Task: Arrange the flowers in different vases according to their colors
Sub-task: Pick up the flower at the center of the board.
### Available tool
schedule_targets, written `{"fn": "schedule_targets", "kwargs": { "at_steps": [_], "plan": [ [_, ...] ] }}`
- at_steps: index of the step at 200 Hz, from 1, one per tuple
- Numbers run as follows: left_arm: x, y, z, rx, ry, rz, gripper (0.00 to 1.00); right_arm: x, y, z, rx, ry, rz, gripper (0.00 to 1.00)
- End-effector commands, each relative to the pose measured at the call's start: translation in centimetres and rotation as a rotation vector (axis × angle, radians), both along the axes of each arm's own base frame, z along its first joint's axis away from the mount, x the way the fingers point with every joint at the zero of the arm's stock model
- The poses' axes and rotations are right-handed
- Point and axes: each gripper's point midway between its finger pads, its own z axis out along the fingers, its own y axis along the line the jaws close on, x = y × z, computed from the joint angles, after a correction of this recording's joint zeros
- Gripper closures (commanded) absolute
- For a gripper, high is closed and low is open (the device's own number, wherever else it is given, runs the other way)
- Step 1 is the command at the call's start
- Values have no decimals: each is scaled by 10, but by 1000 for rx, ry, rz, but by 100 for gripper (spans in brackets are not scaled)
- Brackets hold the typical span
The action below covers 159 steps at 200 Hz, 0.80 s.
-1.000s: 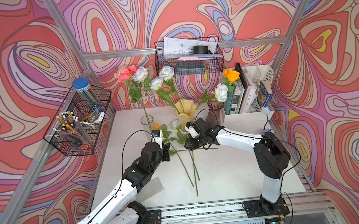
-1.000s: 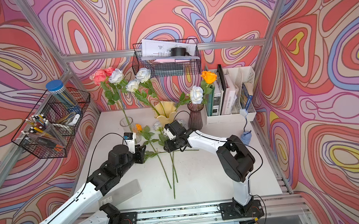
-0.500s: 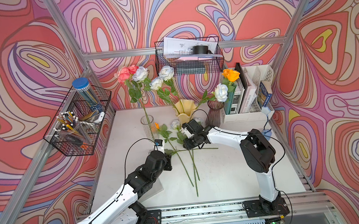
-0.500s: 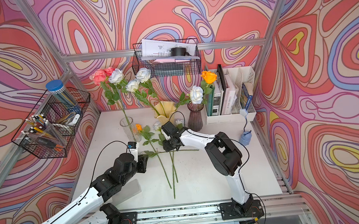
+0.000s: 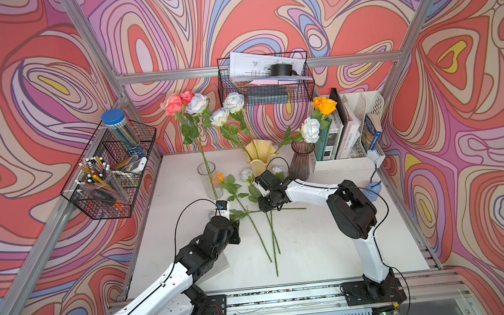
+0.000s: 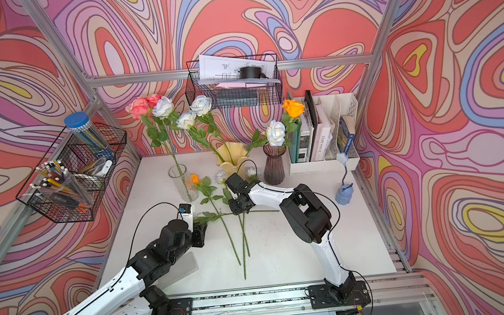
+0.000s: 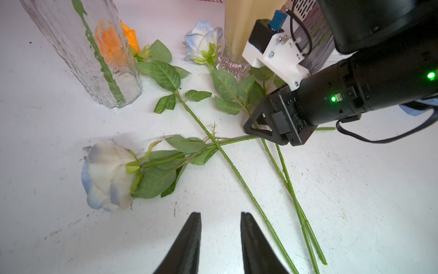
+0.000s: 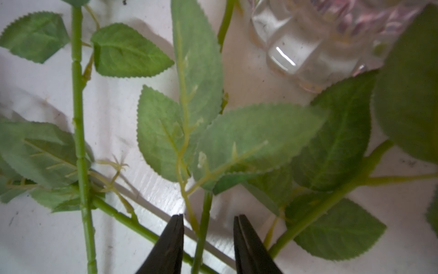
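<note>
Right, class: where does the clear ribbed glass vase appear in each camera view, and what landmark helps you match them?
Both top views: the clear ribbed vase stands upright, left of centre.
Left wrist view: the vase stands beyond the lying white-blue rose.
Right wrist view: not in it.
Shared landmark: the orange rose head lying beside its base.

One orange rose and three white-blue roses lie on the table with crossed stems. The orange head is just beside the clear vase. Other standing roses, pink, white and orange, are in this vase, the yellow vase and the purple vase.
</note>
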Motion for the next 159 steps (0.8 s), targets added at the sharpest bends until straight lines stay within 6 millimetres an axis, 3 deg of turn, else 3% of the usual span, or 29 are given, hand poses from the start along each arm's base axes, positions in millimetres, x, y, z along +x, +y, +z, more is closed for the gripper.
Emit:
{"fn": "schedule_targets", "kwargs": {
  "at_steps": [1, 34, 67, 120, 159],
  "plan": [
    [-2, 1, 0, 4, -7, -2, 65, 8, 0, -5, -21, -10, -9, 73],
    [-3, 4, -3, 13, -10, 2, 65, 8, 2, 4, 1, -19, -7, 90],
    [-6, 4, -8, 6, -2, 0, 65, 9, 11, 25, 63, -61, 20, 97],
    [-10, 8, -17, -8, -2, 9, 66, 9, 46, 82, 252, -170, 131, 100],
    [-15, 10, -22, -16, -1, 8, 66, 7, 63, 144, 363, -324, 185, 100]
  ]
}}
